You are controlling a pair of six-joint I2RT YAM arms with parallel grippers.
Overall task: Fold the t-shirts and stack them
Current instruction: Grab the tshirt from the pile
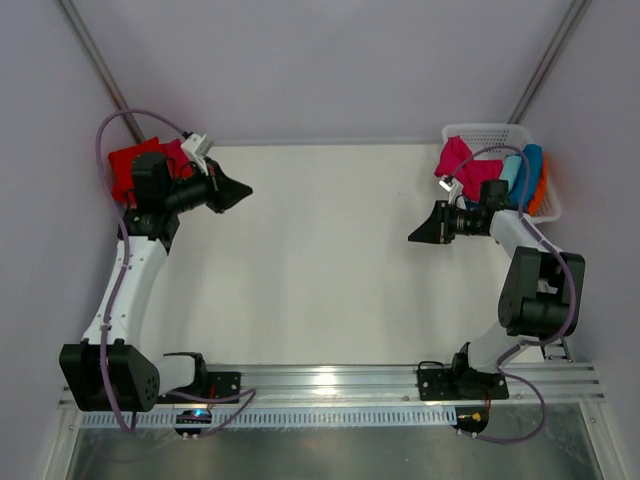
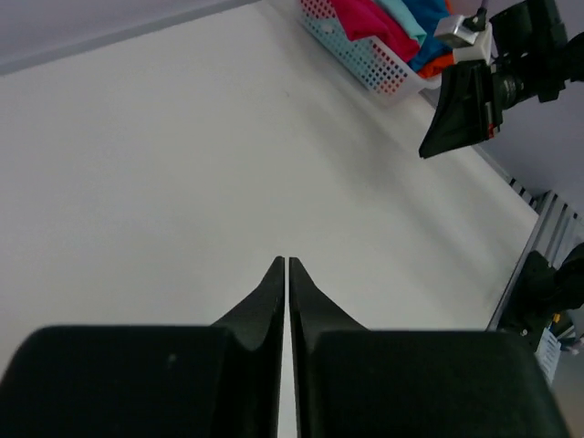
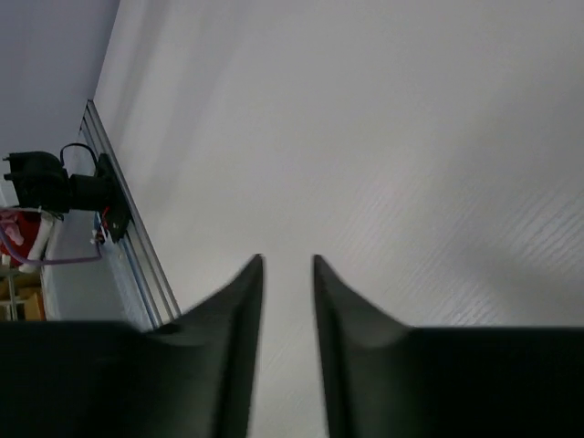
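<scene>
A red t-shirt (image 1: 127, 172) lies bunched at the table's far left edge, behind my left arm. A crimson-pink t-shirt (image 1: 462, 165) hangs over the near rim of the white lattice basket (image 1: 482, 128), with mint-green (image 1: 512, 170), blue (image 1: 531, 163) and orange (image 1: 546, 190) tees beside it. My left gripper (image 1: 243, 190) is shut and empty above bare table, pointing right. My right gripper (image 1: 412, 237) is slightly open and empty, pointing left, just left of the basket. The left wrist view shows the shut gripper (image 2: 285, 262), the basket (image 2: 360, 57) and the pink tee (image 2: 365, 18).
The white table (image 1: 320, 260) lies between the two grippers. The metal rail (image 1: 330, 378) with both arm bases runs along the near edge. Grey walls stand behind and at the sides. The right wrist view shows its gripper (image 3: 287, 261) over the tabletop and the rail (image 3: 137, 246).
</scene>
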